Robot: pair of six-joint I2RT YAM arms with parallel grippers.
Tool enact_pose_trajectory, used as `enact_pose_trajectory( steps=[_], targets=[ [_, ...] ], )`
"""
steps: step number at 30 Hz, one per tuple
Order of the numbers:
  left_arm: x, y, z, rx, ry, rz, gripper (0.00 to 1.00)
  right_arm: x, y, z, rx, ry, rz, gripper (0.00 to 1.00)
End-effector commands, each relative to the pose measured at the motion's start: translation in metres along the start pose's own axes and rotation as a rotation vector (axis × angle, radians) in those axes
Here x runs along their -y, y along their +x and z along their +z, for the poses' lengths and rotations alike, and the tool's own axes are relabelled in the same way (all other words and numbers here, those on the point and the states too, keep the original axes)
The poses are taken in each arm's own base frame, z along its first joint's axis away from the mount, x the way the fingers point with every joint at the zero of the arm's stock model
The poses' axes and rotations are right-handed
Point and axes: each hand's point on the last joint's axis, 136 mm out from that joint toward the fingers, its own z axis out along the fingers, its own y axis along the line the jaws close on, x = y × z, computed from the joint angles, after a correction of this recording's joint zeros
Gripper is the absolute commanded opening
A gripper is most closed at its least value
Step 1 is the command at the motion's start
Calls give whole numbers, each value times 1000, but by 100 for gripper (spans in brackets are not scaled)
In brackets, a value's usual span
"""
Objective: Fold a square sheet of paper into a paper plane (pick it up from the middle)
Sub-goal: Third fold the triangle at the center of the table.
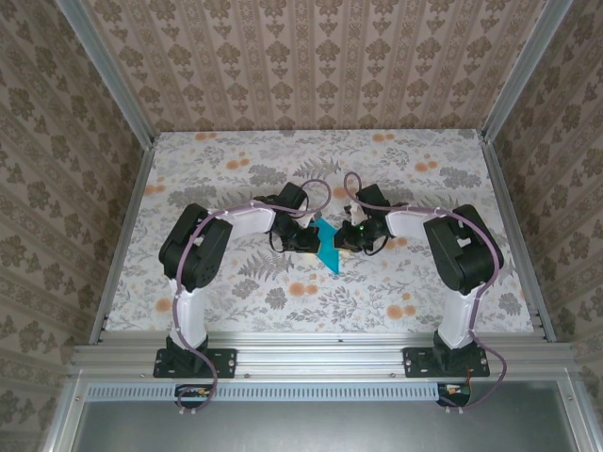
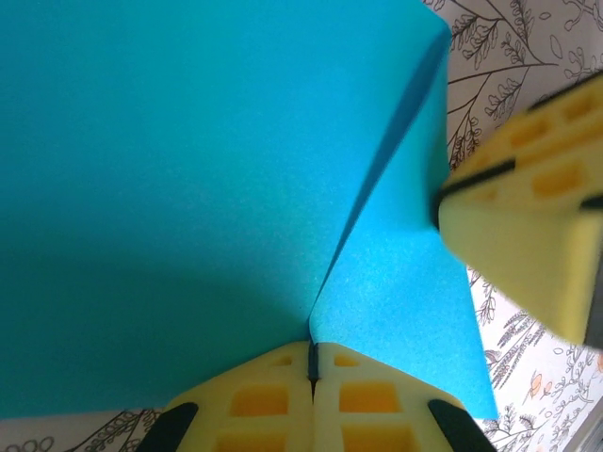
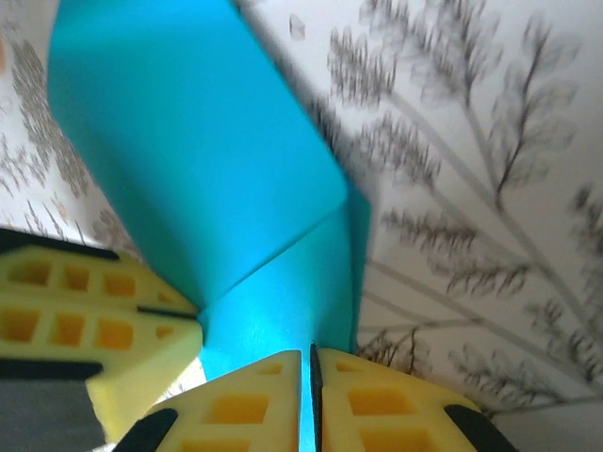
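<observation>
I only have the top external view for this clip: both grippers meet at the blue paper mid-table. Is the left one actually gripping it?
Observer: Yes. In the left wrist view the left gripper has its jaws closed on the edge of the paper, with no gap between them.
Operator: And the right one?
Observer: The right wrist view shows the right gripper slightly open at the paper, with a thin blue strip visible between its jaws.
Operator: Is the sheet flat?
Observer: No. In the left wrist view a crease runs up from the left gripper, and the paper is bent along it.
</observation>
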Motion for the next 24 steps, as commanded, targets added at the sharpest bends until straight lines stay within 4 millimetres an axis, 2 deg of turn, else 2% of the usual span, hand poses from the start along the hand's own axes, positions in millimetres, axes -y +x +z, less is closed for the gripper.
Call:
enact_pose_trajectory(
  steps=[1, 8, 13, 16, 24],
  targets=[
    [-55, 46, 24, -157, -167, -76, 2, -6, 15, 0, -23, -11, -13, 14],
    [-55, 48, 24, -160, -169, -75, 2, 0, 29, 4, -50, 10, -13, 14],
    [-55, 49, 24, -166, -170, -73, 2, -22, 24, -10, -9, -22, -45, 14],
    [-55, 49, 24, -167, -169, -70, 2, -32, 30, -8, -24, -49, -51, 14],
    [-55, 48, 23, -168, -167, -69, 2, -13, 48, 5, -69, 11, -41, 14]
  ],
)
